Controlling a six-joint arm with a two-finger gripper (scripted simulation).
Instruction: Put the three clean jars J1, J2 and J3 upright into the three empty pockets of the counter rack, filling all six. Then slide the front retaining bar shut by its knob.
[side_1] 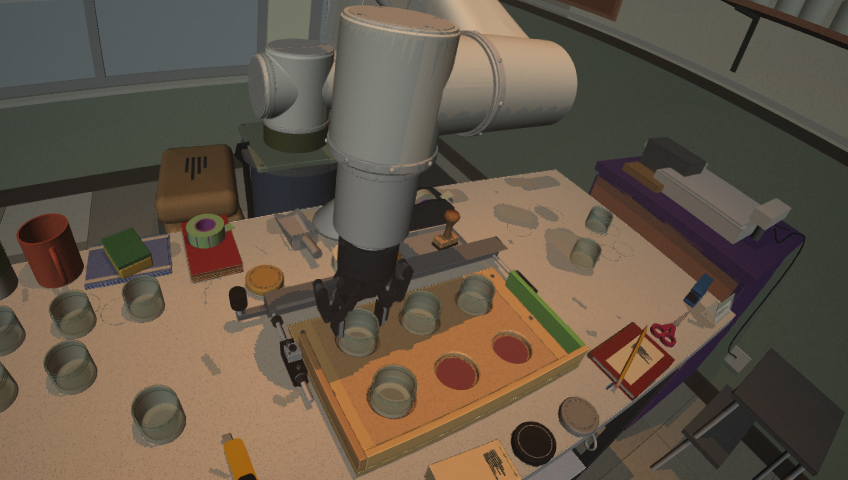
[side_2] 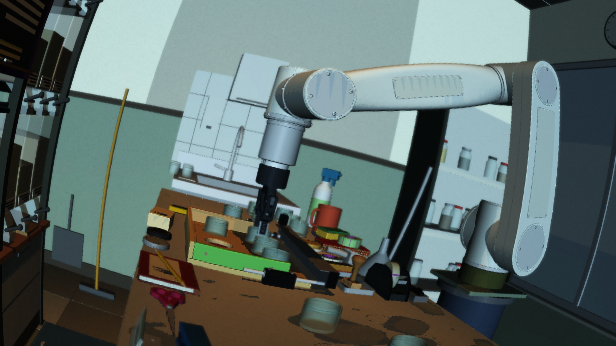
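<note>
The retaining bar (side_1: 381, 270) behind the rack is partly hidden by my arm; its black knob (side_1: 237, 298) sticks out at the left end. The wooden counter rack (side_1: 440, 357) has six pockets. The back row holds three jars (side_1: 357, 332) (side_1: 421, 311) (side_1: 475, 294), and the front left pocket holds a fourth (side_1: 392, 391). The front middle pocket (side_1: 456, 372) and front right pocket (side_1: 512, 348) show red bottoms. My gripper (side_1: 359, 315) (side_2: 263, 227) stands over the back left jar, which sits upright in its pocket, and grips it.
Several loose jars (side_1: 157, 413) stand on the counter left of the rack, and two more (side_1: 585, 253) stand at the right rear. A red mug (side_1: 49, 250), tape roll (side_1: 206, 231), stamp (side_1: 450, 231), notebook with pencil (side_1: 631, 358) and lids (side_1: 533, 443) lie around.
</note>
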